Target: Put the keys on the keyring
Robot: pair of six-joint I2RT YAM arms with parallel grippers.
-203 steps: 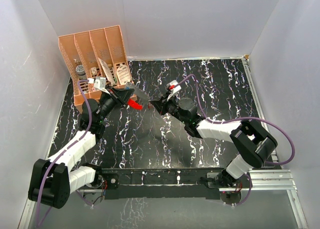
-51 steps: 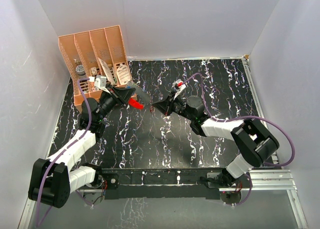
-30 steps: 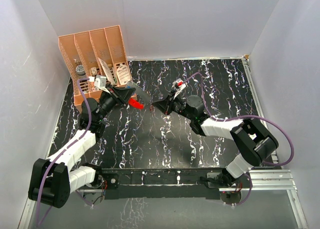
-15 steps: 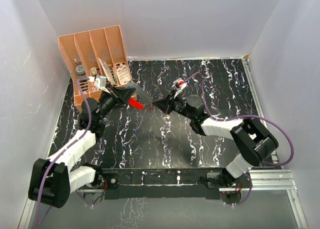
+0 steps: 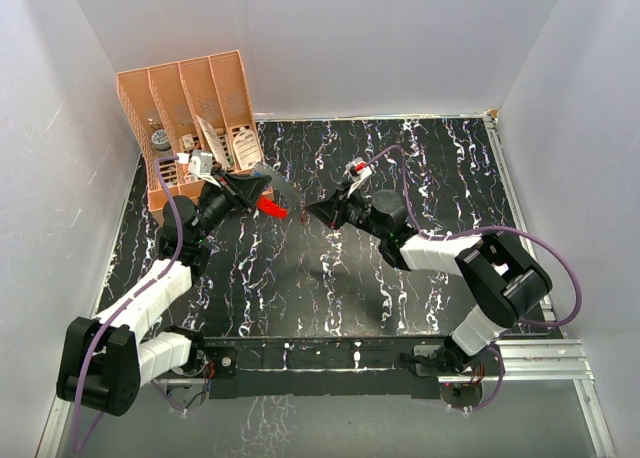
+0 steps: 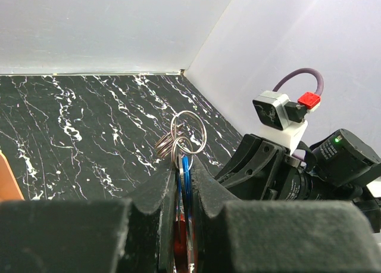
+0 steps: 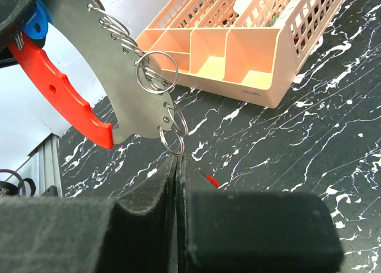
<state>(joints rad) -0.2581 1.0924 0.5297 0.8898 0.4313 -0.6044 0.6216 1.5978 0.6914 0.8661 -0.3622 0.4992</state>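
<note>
— Red strip and grey band: is that the keyring [image 7: 113, 88]? Where is it?
— Yes. It is held up off the black marbled table [image 5: 430, 178], over the far-left part, just right of the peach desk organiser [image 5: 190, 108]. The left gripper [image 5: 256, 196] has its fingers clamped on the loop's left end, so the red strip juts right towards the other arm.
— And the wire rings?
— Several split rings [image 7: 156, 72] hang through holes along the grey band. The lowest small one sits right at the tip of the right gripper [image 7: 177, 157].
— How does that gripper stand?
— Its pads are pressed together with barely a slit between them, and the tip points left at the keyring's lower end. A sliver of what looks like the red-headed key [image 7: 210, 180] pokes out beside the pads, pinched there, with its blade hidden.
— Any blue?
— A blue piece [image 7: 36, 24] shows in the left gripper's hold, beside the red strip. I can't tell whether it is a key's head.
</note>
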